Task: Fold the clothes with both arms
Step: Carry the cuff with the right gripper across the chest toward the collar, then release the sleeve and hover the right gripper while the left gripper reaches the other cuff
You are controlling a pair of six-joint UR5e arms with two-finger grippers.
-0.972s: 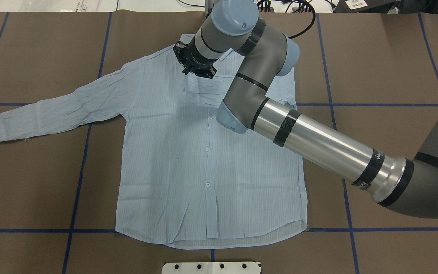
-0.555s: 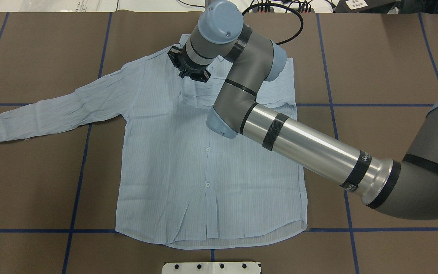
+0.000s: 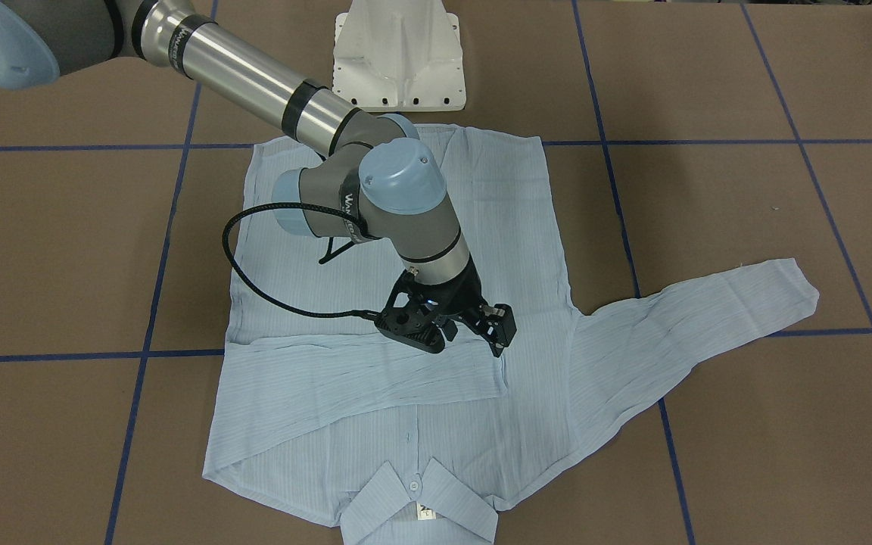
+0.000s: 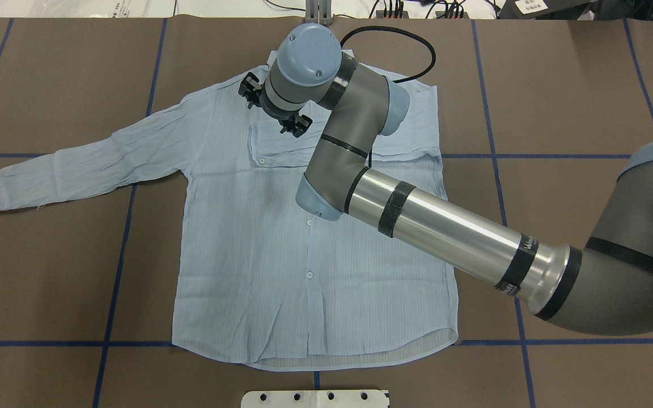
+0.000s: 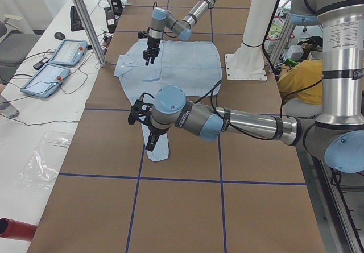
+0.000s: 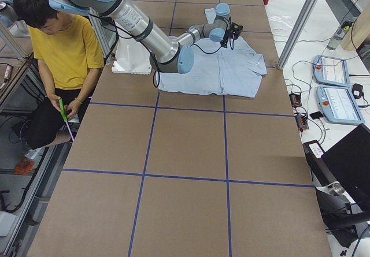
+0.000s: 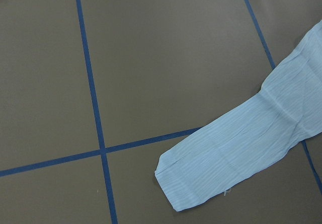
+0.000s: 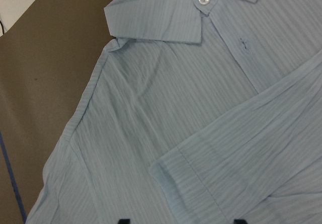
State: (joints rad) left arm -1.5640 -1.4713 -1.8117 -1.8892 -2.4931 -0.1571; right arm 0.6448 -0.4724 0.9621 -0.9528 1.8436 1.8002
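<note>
The light blue striped shirt [image 4: 281, 255] lies face up and buttoned on the brown table, collar [image 3: 421, 503] at the far side. One sleeve [image 3: 360, 378] is folded across the chest, its cuff [image 8: 201, 183] lying flat. The other sleeve [image 4: 88, 158] stretches out sideways. My right gripper [image 4: 272, 107] hovers over the chest next to the folded cuff, open and empty [image 3: 466, 337]; its fingertips [image 8: 123, 220] stand wide apart. My left gripper [image 5: 147, 133] shows only in the exterior left view, above the outstretched sleeve's cuff [image 7: 201, 178]; it is open.
The white pedestal base [image 3: 398, 53] stands at the shirt's hem side. Blue tape lines [image 4: 117, 272] grid the table. A person in a yellow shirt [image 6: 58, 43] sits beside the base. Control tablets [image 5: 57, 59] lie on a side bench.
My right arm moved down a little over the chest and its gripper opened. The folded sleeve's cuff shifted left and now lies flat, free of the open gripper.
</note>
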